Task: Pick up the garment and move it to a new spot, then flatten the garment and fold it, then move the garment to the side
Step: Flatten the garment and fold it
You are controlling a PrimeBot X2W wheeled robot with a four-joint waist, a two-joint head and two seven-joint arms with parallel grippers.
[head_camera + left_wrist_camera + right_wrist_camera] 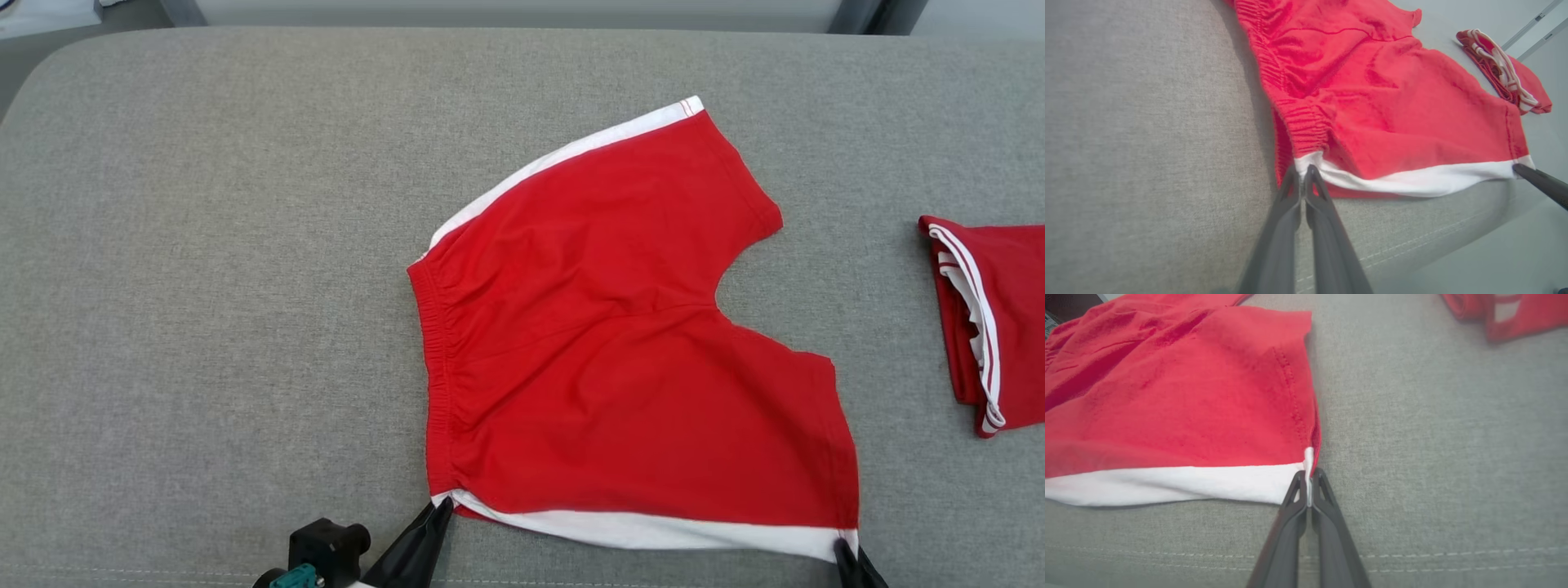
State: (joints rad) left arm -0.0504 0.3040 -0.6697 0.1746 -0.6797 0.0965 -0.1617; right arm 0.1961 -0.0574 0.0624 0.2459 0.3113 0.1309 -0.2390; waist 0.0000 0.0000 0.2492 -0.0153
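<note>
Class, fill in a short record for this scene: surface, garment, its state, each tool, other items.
surface: grey fabric cushion
garment: red shorts with white side bands
state: spread out, unfolded
left tool: shut on the near waistband corner
right tool: shut on the near leg-hem corner
other items: folded red garment at the right

On cushion: shorts centre; folded garment well apart, right.
</note>
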